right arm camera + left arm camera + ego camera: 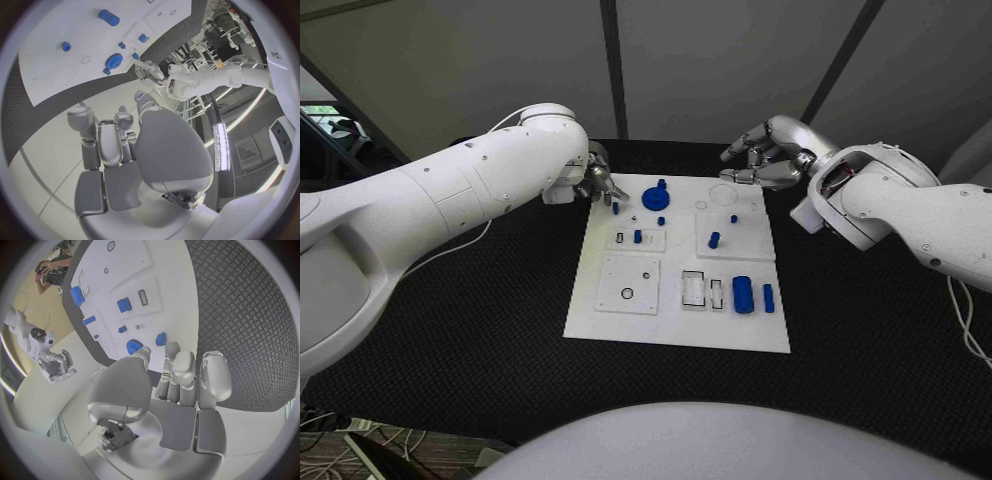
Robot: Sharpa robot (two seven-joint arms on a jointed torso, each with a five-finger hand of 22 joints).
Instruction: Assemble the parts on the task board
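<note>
Task board (pixel 678 330) lay flat in the middle of the black table (pixel 877 350), white plate with several raised white sub-plates.

Left hand (pixel 593 180) sat at the board's far corner on the robot's left. Its fingers (pixel 185 367) were curled loosely side by side, thumb set slightly apart from them; nothing seen clamped between them. In the left wrist view a small blue part (pixel 161 339) lay just beyond the fingertips and another blue part (pixel 133 346) just beyond the thumb tip; whether either was touched, cannot tell. In the head view a small blue peg (pixel 616 209) stood just below the fingertips, at the board's edge.

Right hand (pixel 764 158) hovered off the board's far corner on the robot's right, above the table. Its fingers (pixel 108 142) were bent, apart from one another, holding nothing.

Parts on the board, relative to the fingers:
- blue round gear (pixel 656 200) near the left fingertips, on the side toward the right hand, with a small blue knob just beyond it.
- blue pegs at board centre, one (pixel 714 240) standing on a square sub-plate, well apart from both hands.
- a wide blue block (pixel 743 294) and a slim blue bar (pixel 769 297), side by side at the near edge on the robot's right, farthest from both sets of fingers.
</note>
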